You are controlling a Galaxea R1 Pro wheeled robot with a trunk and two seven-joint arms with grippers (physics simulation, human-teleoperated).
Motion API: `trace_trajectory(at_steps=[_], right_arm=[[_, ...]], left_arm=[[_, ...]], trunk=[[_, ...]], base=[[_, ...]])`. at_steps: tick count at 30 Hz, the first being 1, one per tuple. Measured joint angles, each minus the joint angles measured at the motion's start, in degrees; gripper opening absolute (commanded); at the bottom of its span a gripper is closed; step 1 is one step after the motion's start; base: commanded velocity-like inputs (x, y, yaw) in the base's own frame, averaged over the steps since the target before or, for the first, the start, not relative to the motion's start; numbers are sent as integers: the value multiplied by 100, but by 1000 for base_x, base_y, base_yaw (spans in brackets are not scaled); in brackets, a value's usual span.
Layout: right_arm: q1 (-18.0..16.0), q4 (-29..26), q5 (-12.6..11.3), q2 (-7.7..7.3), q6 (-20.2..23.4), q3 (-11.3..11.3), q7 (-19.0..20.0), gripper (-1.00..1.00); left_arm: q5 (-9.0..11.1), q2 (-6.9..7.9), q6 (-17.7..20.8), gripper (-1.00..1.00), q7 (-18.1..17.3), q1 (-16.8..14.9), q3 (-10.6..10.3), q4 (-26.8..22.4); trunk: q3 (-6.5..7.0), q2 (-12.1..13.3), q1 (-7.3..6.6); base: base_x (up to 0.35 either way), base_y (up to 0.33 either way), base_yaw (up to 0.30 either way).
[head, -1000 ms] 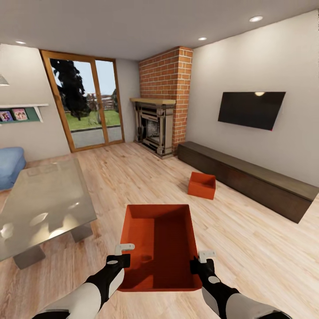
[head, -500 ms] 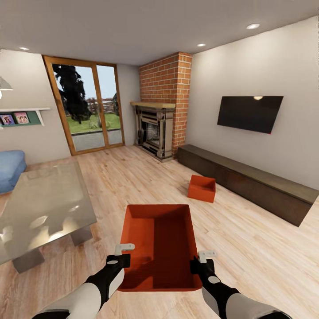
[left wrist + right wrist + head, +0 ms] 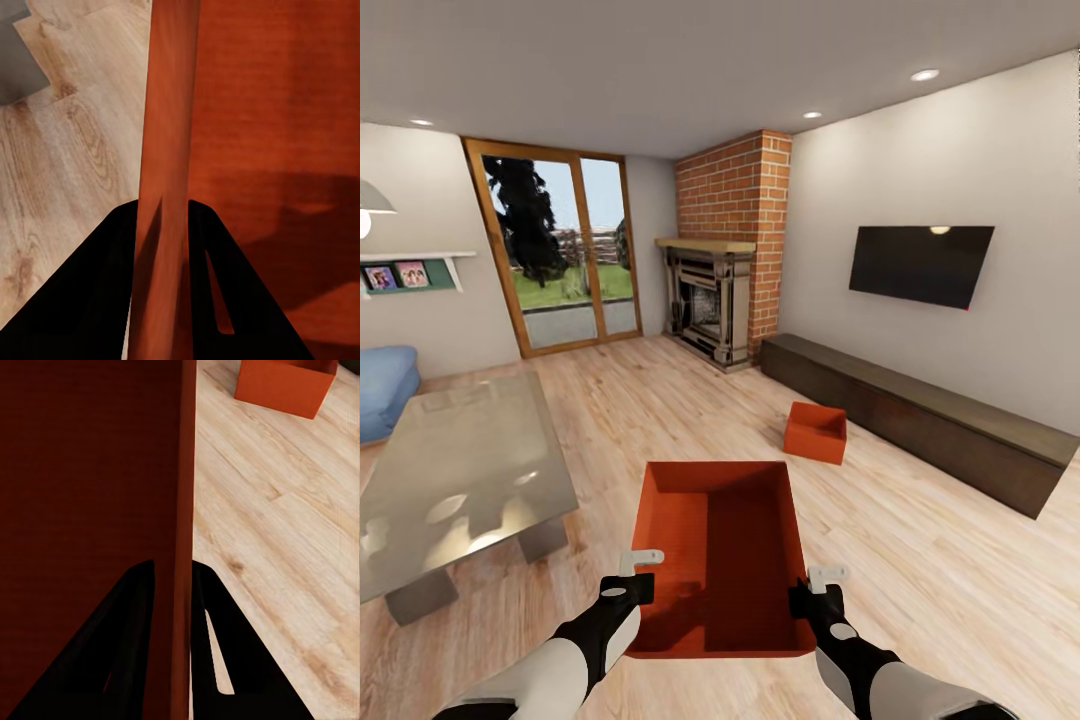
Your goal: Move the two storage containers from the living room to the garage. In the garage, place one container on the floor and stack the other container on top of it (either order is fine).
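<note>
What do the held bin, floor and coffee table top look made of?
Held container: looks like thin rigid plastic, matte orange-red; the walls show faint streaks, so painted board is possible. Floor: light wood planks, visible grain and seams. Table top: probably glass or polished stone; it mirrors bright spots.
</note>
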Motion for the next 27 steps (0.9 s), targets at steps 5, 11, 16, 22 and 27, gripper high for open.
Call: trace_trajectory(at_steps=[5, 11, 16, 22, 27], right_arm=[[0, 0, -4, -5, 0, -2, 11, -100], [0, 0, -3, -4, 0, -2, 10, -100], [0, 0, -3, -4, 1, -1, 9, -100], [0, 0, -3, -5, 2, -3, 14, -100], [2, 0, -4, -6, -1, -5, 16, -100]], left_arm=[[-4, -3, 0, -100, 1, 0, 4, 0], [-3, -3, 0, -100, 1, 0, 3, 0], [-1, -2, 0, -100, 0, 0, 2, 0], [2, -2, 0, -100, 0, 1, 0, 1], [1, -3, 0, -100, 0, 1, -2, 1]], trunk=[[46, 0, 0], [100, 0, 0], [146, 0, 0], [200, 0, 0], [246, 0, 0]], base=[[0, 0, 0], [0, 0, 0], [0, 0, 0], [0, 0, 0], [0, 0, 0]])
